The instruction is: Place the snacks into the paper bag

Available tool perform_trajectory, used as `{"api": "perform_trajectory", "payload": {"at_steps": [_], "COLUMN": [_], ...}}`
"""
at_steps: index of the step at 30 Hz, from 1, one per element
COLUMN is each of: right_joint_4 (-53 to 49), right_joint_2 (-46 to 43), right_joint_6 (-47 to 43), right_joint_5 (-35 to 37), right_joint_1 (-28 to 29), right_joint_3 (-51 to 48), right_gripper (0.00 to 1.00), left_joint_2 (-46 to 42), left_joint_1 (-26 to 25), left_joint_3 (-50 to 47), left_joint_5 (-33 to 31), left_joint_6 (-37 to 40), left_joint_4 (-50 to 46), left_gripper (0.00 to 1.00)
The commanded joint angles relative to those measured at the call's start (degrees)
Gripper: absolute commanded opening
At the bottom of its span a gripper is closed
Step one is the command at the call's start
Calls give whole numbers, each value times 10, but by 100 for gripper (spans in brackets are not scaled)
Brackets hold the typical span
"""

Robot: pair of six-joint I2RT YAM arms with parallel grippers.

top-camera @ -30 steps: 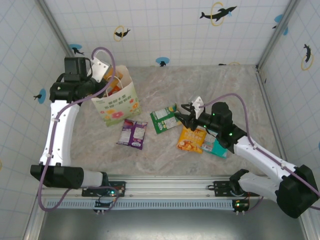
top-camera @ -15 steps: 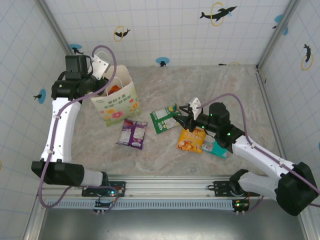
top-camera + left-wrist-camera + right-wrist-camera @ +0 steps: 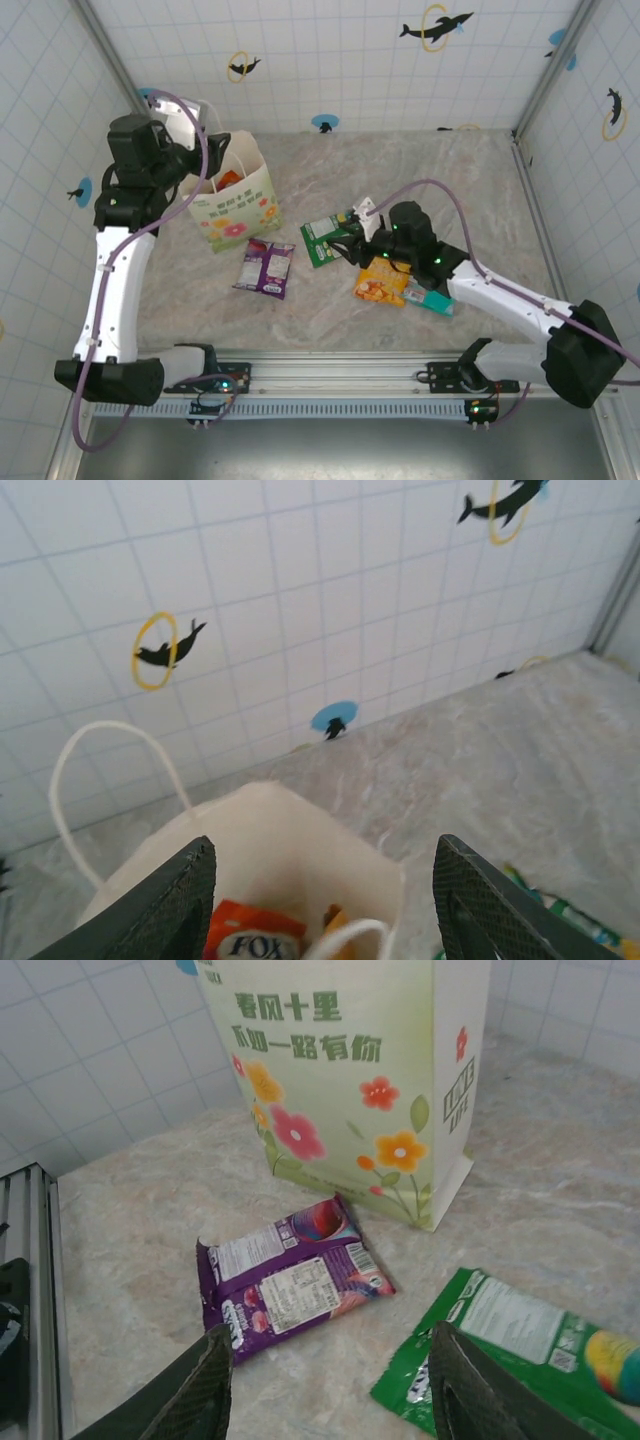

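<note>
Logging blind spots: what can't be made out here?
- Left wrist view: the paper bag hides all but the top of the FOX'S packet.
- Top view: the right arm covers part of the teal packet.
- Right wrist view: the frame edge cuts off the green packet.

The left arm (image 3: 115, 270) stands tall from its base, its wrist raised high at the far left. The left gripper (image 3: 325, 845) angles forward and down, its two dark fingers (image 3: 175, 900) spread wide with nothing between them. The right arm (image 3: 500, 295) stretches low toward the centre, and the right gripper (image 3: 330, 1330) is likewise spread and holds nothing.
</note>
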Motion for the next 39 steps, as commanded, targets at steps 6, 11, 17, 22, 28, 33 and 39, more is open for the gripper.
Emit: {"api": "perform_trajectory", "payload": {"at_steps": [6, 11, 17, 22, 28, 33, 39], "right_joint_4": [-28, -33, -21, -6, 25, 48, 94], "right_joint_2": [62, 109, 177, 239, 289, 328, 370], "right_joint_6": [210, 341, 478, 529, 583, 603, 630], "right_joint_5": [94, 128, 195, 197, 210, 187, 164], "right_joint_1": [67, 119, 163, 169, 163, 158, 160], "right_joint_3": [50, 65, 83, 107, 97, 108, 113], "right_gripper": [52, 52, 52, 52, 52, 53, 52], "left_joint_2": [-80, -123, -167, -190, -180, -176, -159], "left_joint_1": [1, 0, 0, -1, 0, -1, 0], "left_joint_3": [-87, -155, -217, -259, -284, -311, -336], "left_joint_5": [130, 182, 231, 205, 133, 98, 106], "left_joint_6": [-80, -103, -122, -148, -184, -225, -268], "left_joint_4": [29, 23, 10, -27, -109, -135, -157], "left_gripper": [61, 61, 61, 61, 59, 57, 55]}}
